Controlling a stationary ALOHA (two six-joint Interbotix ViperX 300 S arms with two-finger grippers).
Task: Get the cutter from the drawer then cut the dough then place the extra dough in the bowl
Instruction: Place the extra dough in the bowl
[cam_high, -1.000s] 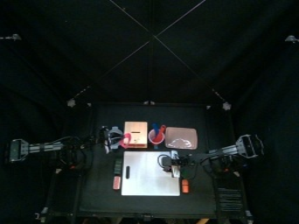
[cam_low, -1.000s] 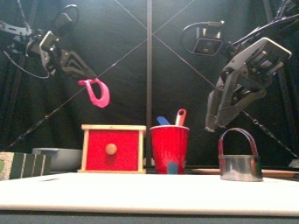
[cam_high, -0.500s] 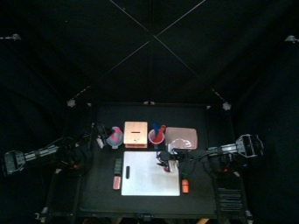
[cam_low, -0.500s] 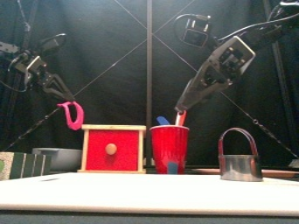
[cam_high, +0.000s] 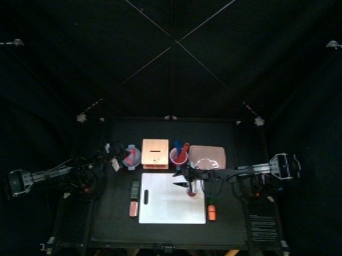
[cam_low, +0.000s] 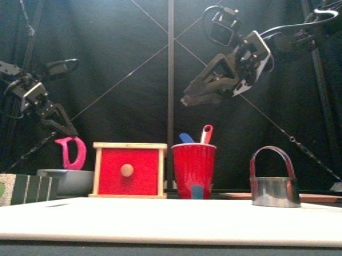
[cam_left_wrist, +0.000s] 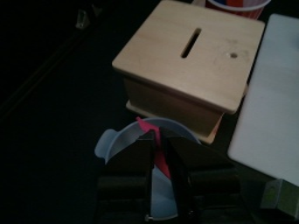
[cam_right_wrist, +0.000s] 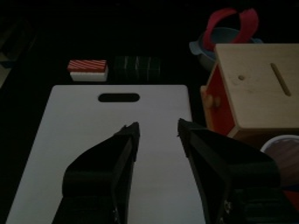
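L pincer (cam_left_wrist: 160, 179) is clamped on the pink dough ring (cam_low: 70, 152). The ring hangs from it w/ its lower end at about rim level of the blue-grey bowl (cam_low: 83, 184) (can't tell if it touches the bowl yet). A sec ago the ring was high up over the wooden box (cam_low: 130, 147). Half a sec ago it was partway down, left of the box. So the L arm has come down and outward steadily, and the drop-off is nearly lined up.

R pincer (cam_right_wrist: 158, 128) is approx. half open and holds nothing, over the white board (cam_right_wrist: 82, 149). A sec ago it hung right above the cutter (cam_low: 274, 183). Now it has lifted and swung toward the middle, clear of the cutter, which stands upright at the right of the bench (cam_high: 104, 222).

Judgement: fetch and cut look done, and the last step is in hand w/ only the release left. Risk: the soft ring may cling to a jaw or drape over the rim.
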